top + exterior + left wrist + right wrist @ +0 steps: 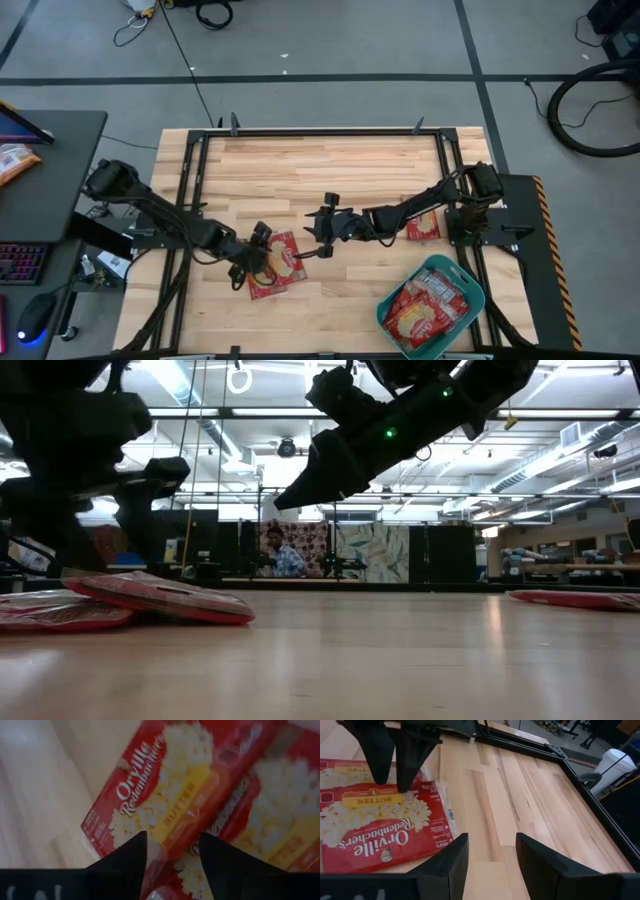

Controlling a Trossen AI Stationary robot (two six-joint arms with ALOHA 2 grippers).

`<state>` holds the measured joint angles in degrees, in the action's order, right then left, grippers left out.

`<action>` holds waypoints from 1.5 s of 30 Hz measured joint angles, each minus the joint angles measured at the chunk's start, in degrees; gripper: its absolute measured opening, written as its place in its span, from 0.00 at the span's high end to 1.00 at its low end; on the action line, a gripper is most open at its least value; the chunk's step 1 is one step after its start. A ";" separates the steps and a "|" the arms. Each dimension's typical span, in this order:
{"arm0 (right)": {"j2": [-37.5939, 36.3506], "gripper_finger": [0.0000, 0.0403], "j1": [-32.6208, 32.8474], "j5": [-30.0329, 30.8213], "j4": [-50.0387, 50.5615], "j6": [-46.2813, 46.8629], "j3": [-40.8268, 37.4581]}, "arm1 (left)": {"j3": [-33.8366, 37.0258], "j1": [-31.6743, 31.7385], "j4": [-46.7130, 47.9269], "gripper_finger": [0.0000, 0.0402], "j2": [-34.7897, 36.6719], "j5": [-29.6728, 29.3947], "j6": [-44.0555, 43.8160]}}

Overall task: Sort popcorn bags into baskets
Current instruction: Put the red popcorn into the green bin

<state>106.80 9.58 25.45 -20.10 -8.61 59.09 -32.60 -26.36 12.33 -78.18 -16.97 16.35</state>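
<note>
Judging by how the packets lay, the sorting was partly done; the teal basket (478,292), a rounded plastic tub with a raised rim at about five o'clock on the table (330,165), already held several red popcorn bags (425,312) heaped at angles (how many exactly was hard to count from above). Three bags, as far as could be seen, remained outside it; two overlapping bags (280,265) lay at about seven o'clock of the table's centre, and a single bag (424,226) lay at about three o'clock, near the right arm's base.

The left gripper (257,256) stood over the overlapping pair, its dark fingers (127,857) spread apart with the topmost packet's edge showing between them; whether they touched the film I could not tell. The right gripper (324,236) hovered near the table's centre, just beside that pair at its three o'clock, jaws parted and holding nothing.

The bags were flat, glossy rectangles of crinkled red film with a yellow-white popcorn picture; in the low view the upper one leaned tilted on the other, looking thin and pliable. The tabletop was pale planked wood, smooth, framed in black metal.
</note>
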 joint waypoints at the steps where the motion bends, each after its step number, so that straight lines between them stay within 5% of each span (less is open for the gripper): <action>1: 0.00 0.58 0.07 0.00 0.02 0.05 0.00 | 0.00 -0.28 0.16 0.53 -0.41 -1.21 1.55; 10: -0.02 0.58 0.22 -0.02 -0.24 0.05 0.00 | -0.05 -0.58 -0.41 0.57 -4.00 -4.03 6.97; 29: -0.04 0.58 0.33 -0.04 -0.44 1.17 0.00 | 0.02 -0.55 -5.20 0.98 -6.24 -4.49 -3.63; 41: -0.07 0.58 0.55 0.35 0.23 1.59 0.04 | -6.10 -0.38 0.87 0.99 -3.97 -8.67 -2.15; 45: -1.01 0.58 2.07 6.75 2.02 1.40 0.04 | -9.00 -0.07 2.04 1.00 -3.42 -8.77 -1.94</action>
<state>105.79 11.65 32.21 -18.08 -7.21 59.13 -41.60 -26.44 14.37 -81.60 -25.74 14.41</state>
